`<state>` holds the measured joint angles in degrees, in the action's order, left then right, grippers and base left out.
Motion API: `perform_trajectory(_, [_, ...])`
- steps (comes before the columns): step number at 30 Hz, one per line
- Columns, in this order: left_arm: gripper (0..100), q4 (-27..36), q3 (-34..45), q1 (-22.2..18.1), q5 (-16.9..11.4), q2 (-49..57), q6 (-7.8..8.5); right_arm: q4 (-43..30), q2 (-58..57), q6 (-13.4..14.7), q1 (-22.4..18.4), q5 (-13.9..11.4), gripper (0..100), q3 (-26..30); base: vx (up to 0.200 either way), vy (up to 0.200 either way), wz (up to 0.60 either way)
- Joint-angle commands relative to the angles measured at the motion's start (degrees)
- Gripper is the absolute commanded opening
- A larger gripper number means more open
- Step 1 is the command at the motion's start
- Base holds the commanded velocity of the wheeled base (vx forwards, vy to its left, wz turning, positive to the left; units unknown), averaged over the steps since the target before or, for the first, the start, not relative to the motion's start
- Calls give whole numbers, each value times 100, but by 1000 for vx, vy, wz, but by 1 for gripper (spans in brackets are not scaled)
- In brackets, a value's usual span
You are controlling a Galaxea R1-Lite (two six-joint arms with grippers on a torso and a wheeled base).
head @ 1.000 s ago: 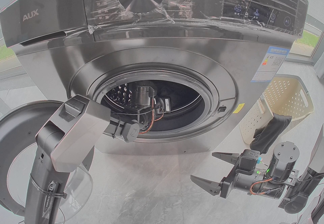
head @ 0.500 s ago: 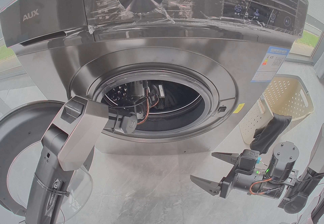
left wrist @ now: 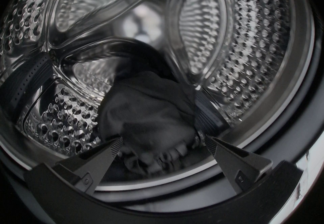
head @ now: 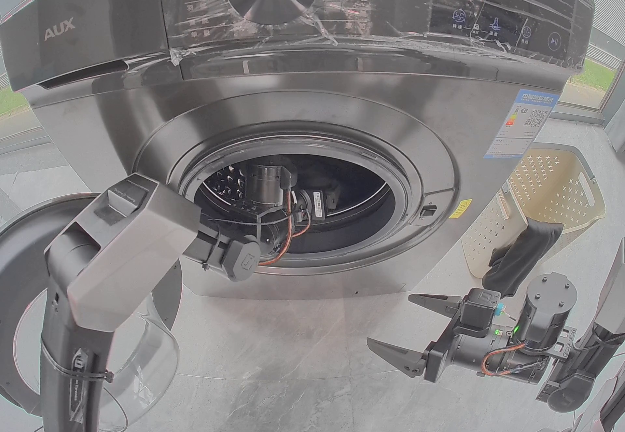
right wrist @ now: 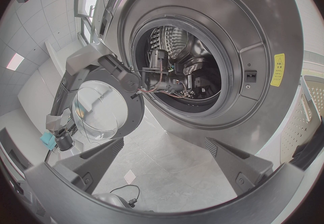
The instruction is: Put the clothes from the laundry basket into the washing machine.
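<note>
Inside the drum one dark garment lies loose before the wide-open left gripper; a second garment drapes the laundry basket, four o'clock from the drum, awaiting the open right gripper.

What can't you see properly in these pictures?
Laundry basket, head view: its own wall and the black garment draped over it hide whether more clothes lie inside.
Dark cloth in the drum, left wrist view: blurred, so its kind is unclear.
Door, head view: partly behind the left arm.
</note>
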<state>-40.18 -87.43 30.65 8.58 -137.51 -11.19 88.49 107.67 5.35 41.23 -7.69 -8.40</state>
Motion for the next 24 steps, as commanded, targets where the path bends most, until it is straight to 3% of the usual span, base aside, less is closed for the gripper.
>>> perform_trajectory(1, [100, -368, 1624, 407, -278, 1341, 354, 1, -26, 1, 8, 5, 100, 31, 0, 0, 0])
perform_trajectory(5, [100, -1053, 2626, 662, -331, 1701, 592, 1, -35, 10, 8, 5, 100, 58, 0, 0, 0])
perform_trajectory(7, [100, -1159, 2810, 723, -348, 1771, 601, 1, -35, 10, 8, 13, 100, 66, 0, 0, 0])
perform_trajectory(10, [100, -1545, 3821, 978, -375, 2308, 627, 1, -141, 10, 8, 5, 100, 172, 0, 0, 0])
perform_trajectory(15, [100, -1607, 4603, 1303, -313, 3011, 627, 1, -299, 10, -1, 22, 100, 233, 0, 0, 0])
perform_trajectory(24, [100, -2038, 6142, 1400, -234, 4224, 680, 1, -976, 10, -71, 49, 100, 805, 0, 0, 0])
